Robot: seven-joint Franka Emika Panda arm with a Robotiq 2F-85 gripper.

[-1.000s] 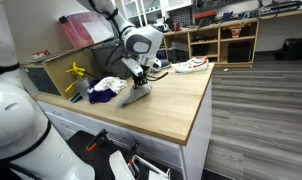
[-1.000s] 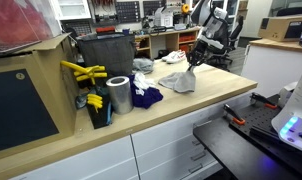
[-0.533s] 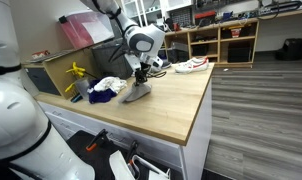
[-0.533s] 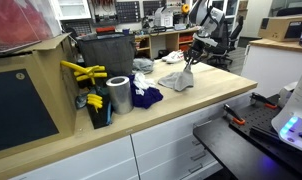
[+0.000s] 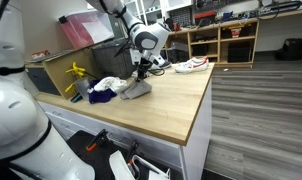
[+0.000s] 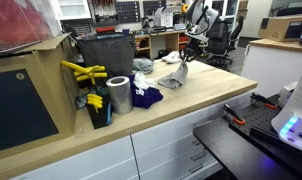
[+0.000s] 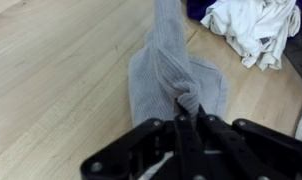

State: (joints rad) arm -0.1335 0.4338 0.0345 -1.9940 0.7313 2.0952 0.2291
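Gripper [image 7: 188, 112] is pinched shut on the top end of the grey cloth [image 7: 166, 70], which slants down from it to one side, lower part spread on the table [image 7: 51, 90] beside the white cloth [image 7: 253, 30].

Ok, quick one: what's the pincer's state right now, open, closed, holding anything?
Pincer: closed, pinching the top of the grey cloth.
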